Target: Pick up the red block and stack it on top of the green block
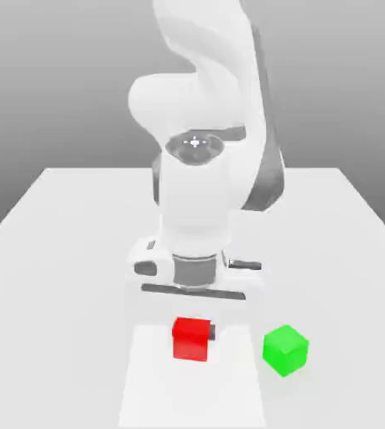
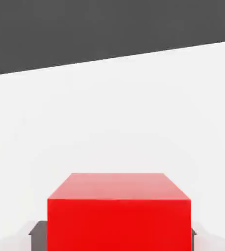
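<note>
Red block [image 2: 119, 223] clamped in hand [image 1: 194, 332]; green block [image 1: 285, 350] just beside, on table [image 1: 53, 335].

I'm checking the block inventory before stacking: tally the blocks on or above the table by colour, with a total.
Red: 1, the red block, between the gripper's jaws.
Green: 1, the green block, toward the exterior view's right.
Total: 2
</note>
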